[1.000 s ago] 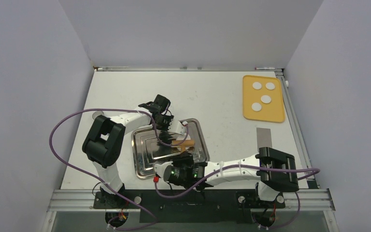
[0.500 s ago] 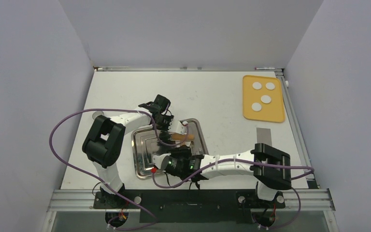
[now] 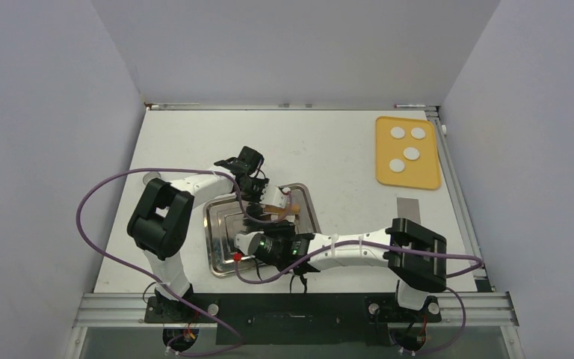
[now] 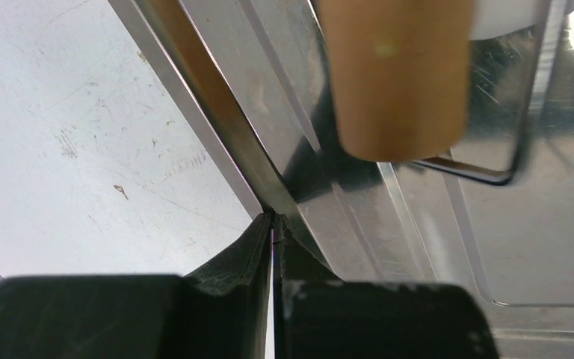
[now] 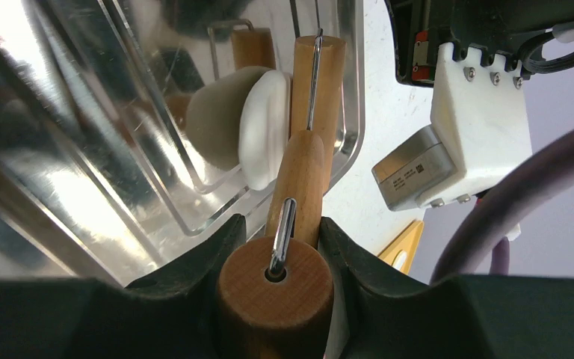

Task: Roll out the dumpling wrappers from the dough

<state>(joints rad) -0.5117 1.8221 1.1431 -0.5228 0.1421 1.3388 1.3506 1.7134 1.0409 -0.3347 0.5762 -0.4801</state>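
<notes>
Top external: a metal tray (image 3: 220,224) sits mid-bench (image 3: 329,149), with both arms reaching over it.
Left tool (image 4: 273,239): fingers pressed together with barely a slit between them, pinching the tray's far rim.
Right tool (image 5: 276,247): clamped around the near handle of a wooden rolling pin (image 5: 315,82), which points across the tray.
Dough (image 5: 261,127): a thick white lump inside the tray, lying against the pin's barrel.
Wrappers (image 3: 412,153): four small white discs on a yellow board (image 3: 407,178) near the bench's far right corner, well apart from the tray.
</notes>
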